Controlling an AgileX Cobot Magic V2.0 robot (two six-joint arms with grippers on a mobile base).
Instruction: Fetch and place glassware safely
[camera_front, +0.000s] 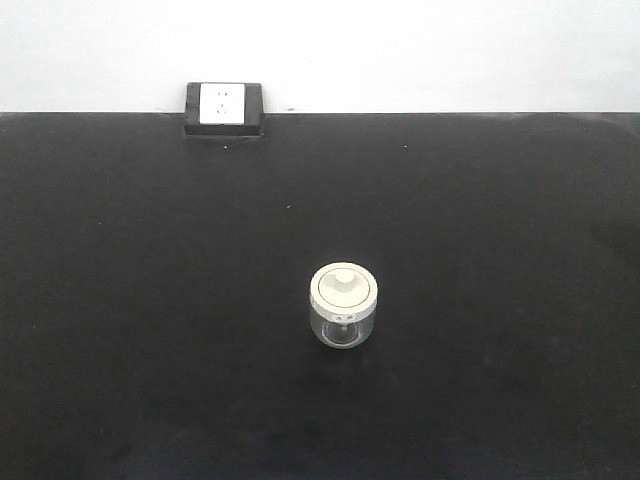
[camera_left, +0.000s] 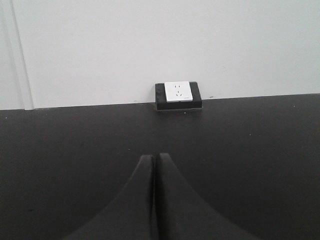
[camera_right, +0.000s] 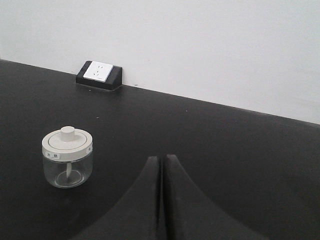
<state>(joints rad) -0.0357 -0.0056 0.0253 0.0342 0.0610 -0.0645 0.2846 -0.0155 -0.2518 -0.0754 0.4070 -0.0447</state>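
1. The lidded glass jar (camera_front: 343, 306) stands upright on the black bench (camera_front: 120, 300), about midway between the left and right edges and nearer the front edge than the back. Its cream-white lid (camera_front: 343, 287) with a central knob sits square on the clear body. Nothing touches it.

2. A socket box (camera_front: 224, 108) rests at the back edge against the white wall (camera_front: 450, 50), left of centre and well apart from the jar.

3. The left gripper (camera_left: 154, 162) has its two dark fingers pressed together, holding nothing; its wrist view faces the socket box and does not show the jar.

4. The right gripper (camera_right: 161, 162) is likewise pressed together and empty. In its view the jar (camera_right: 67, 157) stands to the left of the fingers, apart from them.

5. Risks, as I judge them:
   - Fingers pressed together cannot straddle the jar; reaching in without spreading them would push it across the bench or tip it.
   - Pinching only the lid or knob may lift the lid off and leave the body behind, if it merely rests there.
   - Smooth glass could slip under a light squeeze; too hard a squeeze risks cracking it.
   - A tilted or abrupt set-down could topple it.
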